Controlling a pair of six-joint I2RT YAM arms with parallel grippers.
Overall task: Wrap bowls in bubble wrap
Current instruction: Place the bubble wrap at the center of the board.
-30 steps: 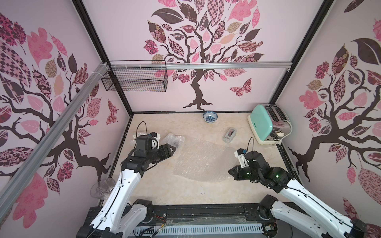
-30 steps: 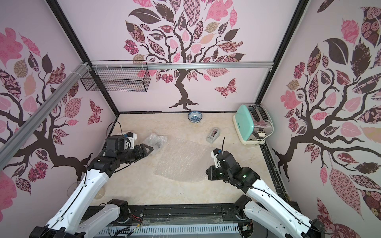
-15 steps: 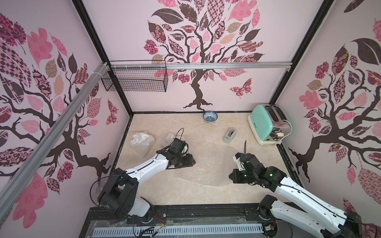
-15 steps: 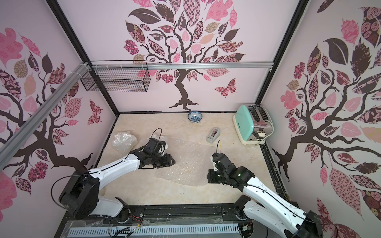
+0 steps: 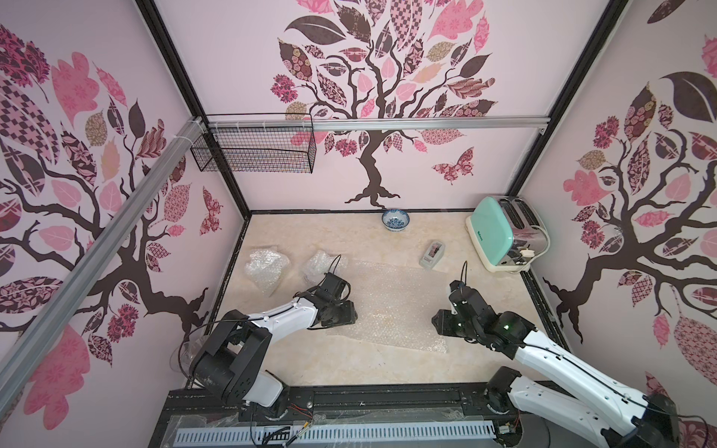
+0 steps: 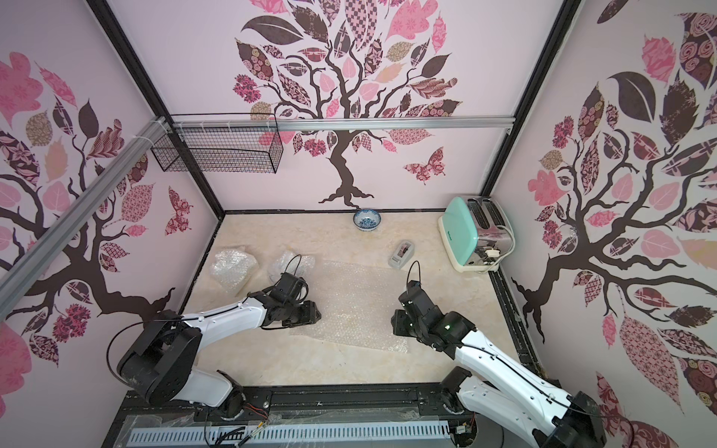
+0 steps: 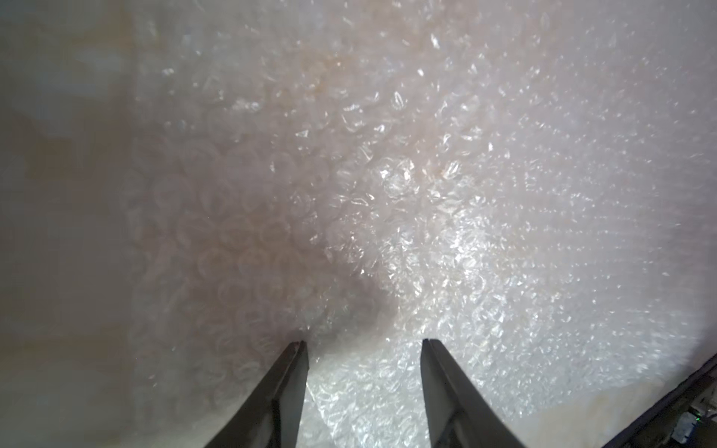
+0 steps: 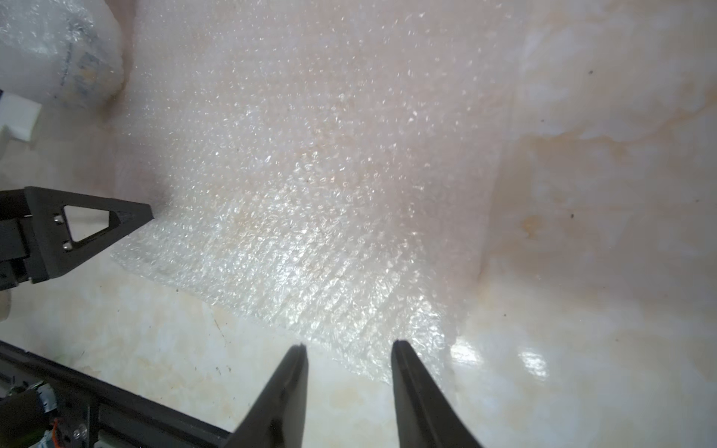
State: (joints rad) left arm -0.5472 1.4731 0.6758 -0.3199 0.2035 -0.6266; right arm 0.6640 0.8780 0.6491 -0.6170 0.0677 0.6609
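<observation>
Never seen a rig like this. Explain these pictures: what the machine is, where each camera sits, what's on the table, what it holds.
Two white robot arms, left and right, each end in a two-fingered pincer. Both top views look down from overhead; each wrist view looks along one pincer. On the table lie a flat bubble wrap sheet, two wrapped bundles, a bare blue-and-white bowl and a mint toaster. The left pincer and right pincer stand open over the sheet's edges, holding nothing.

The bubble wrap sheet (image 5: 392, 302) is clear, dimpled plastic. The tabletop (image 5: 349, 368) is smooth, glossy, marble-patterned. The bowl (image 5: 395, 221) is glazed ceramic. The toaster (image 5: 490, 229) is glossy mint with polished metal.
</observation>
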